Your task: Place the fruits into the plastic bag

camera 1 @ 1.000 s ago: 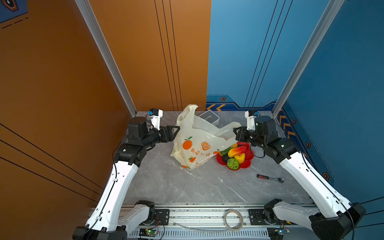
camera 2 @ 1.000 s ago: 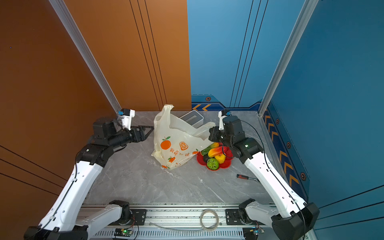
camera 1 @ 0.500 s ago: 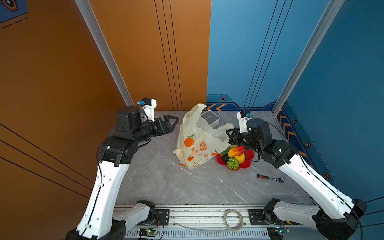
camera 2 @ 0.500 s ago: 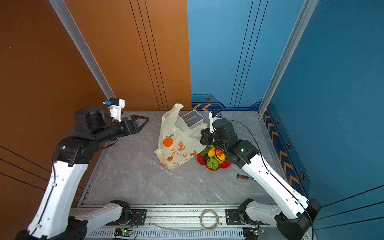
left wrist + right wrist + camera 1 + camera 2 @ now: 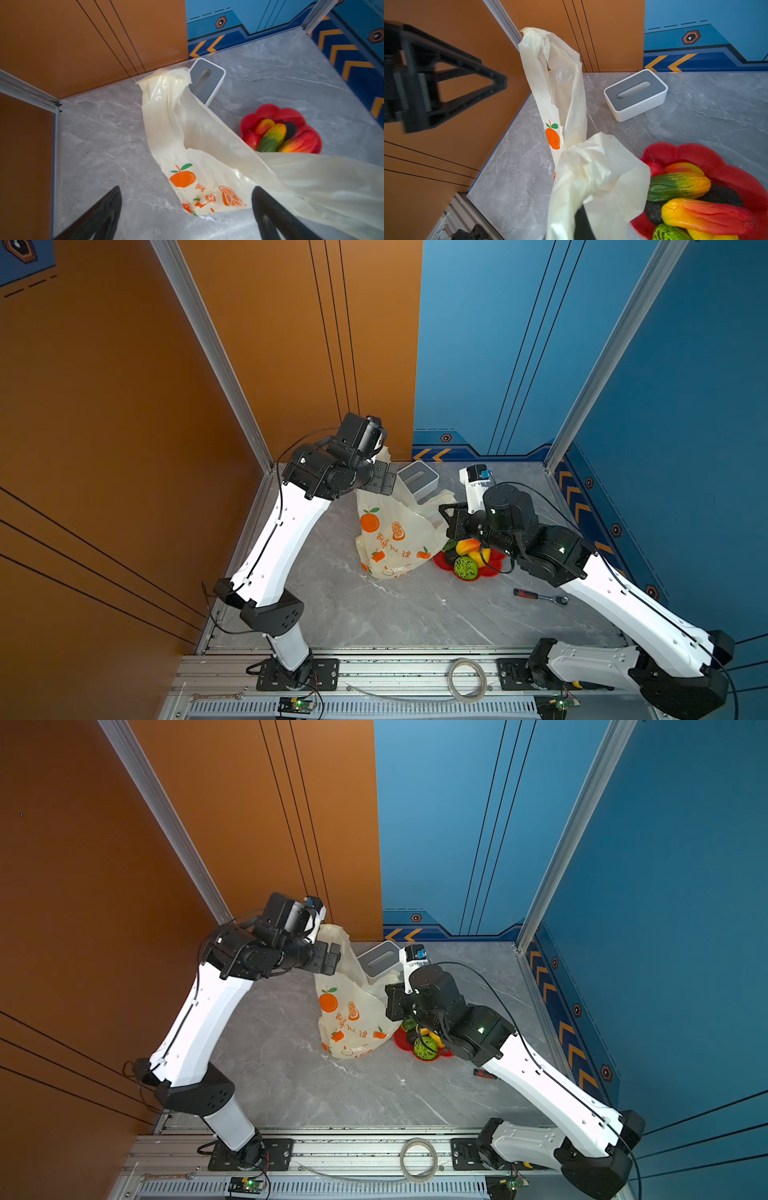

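Left pincer (image 5: pixel 187 190) spread wide | right pincer (image 5: pixel 581 224) clenched on plastic bag (image 5: pixel 395 531) handle | fruits (image 5: pixel 685 187) in red dish (image 5: pixel 685 149)

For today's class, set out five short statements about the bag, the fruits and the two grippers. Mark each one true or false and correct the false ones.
1. The fruits lie in the red dish. True.
2. The left gripper is clamped on the plastic bag. False: its jaws stand wide open with nothing held between them.
3. The right gripper holds part of the plastic bag. True.
4. The white-and-grey box stands on top of the red dish. False: it stands on the table, apart from the dish.
5. A tool with a red-and-black handle lies on the table near the right arm. True.
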